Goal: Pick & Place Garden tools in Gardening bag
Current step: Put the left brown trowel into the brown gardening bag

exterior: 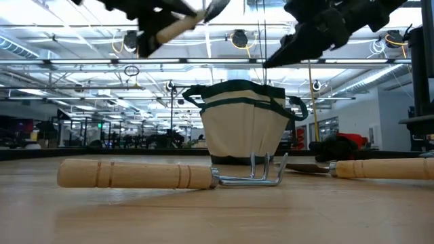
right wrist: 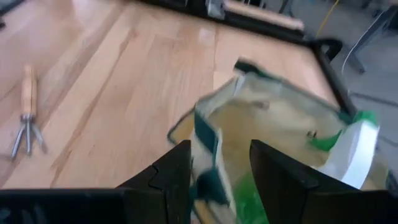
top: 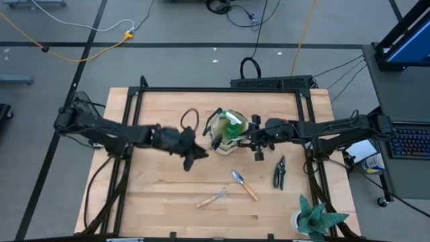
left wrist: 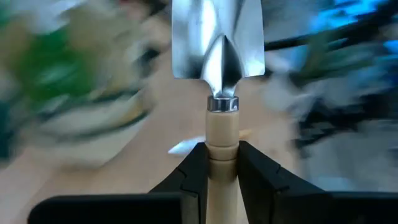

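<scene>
Trowel (left wrist: 217,46) clamped by its wooden handle in left gripper (left wrist: 221,163), blade pointing ahead, airborne just left of bag (top: 228,130). Right gripper (right wrist: 219,163) spread over bag's rim. Bag mid-surface (top: 168,195).

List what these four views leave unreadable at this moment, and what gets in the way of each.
- Inside of the gardening bag: high view too small; right wrist view smeared.
- Right gripper grip on the bag rim: blurred, cannot tell whether shut.
- Trowel held by the left gripper: lower handle hidden between its fingers; surroundings blurred.
- Pruning shears: open or latched, too small.
- Potted plant: cut by the high view's bottom edge.
</scene>
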Tool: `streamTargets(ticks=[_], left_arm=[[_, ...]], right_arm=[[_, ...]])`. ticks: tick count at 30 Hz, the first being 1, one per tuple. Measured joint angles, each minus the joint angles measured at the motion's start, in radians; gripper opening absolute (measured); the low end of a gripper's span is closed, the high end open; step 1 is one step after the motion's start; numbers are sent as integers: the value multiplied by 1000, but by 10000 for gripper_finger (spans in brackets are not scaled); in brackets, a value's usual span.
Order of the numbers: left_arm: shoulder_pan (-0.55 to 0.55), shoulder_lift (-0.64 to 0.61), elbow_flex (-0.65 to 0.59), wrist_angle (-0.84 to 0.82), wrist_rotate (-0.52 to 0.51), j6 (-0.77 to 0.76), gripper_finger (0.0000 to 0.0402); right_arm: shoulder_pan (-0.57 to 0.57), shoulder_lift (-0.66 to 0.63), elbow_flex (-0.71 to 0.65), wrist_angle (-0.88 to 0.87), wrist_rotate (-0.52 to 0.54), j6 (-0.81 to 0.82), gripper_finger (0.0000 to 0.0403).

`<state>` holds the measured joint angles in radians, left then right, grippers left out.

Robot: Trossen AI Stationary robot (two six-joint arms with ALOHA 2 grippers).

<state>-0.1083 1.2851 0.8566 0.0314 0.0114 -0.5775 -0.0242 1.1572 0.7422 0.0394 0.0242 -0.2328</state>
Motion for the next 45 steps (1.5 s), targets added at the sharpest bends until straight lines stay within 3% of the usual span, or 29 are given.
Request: streamTargets(ticks=[4,13,22,25,31,33,45], left_arm=[[131,-2,0,85,156,79,63],[332,60,0,261,173,186,65],[393,180,0,392,304,199,64],[392,218,0,398,271,196,64],[370,269,1,459,112,212,67],[353,288,2,478,75,222,68],[296,333,2,359,65,279,71]], right_arm=[[0,2,0,91,0,-42,155],[0,3,-61,326,0,-70,155],[0,3,-200,630,1,-99,155],[-1,3,-211,650,10,-121,155],[-1,3,-211,667,158,-123,155],[-1,3,-211,668,162,-123,155],[-1,3,-210,630,158,-128,155]])
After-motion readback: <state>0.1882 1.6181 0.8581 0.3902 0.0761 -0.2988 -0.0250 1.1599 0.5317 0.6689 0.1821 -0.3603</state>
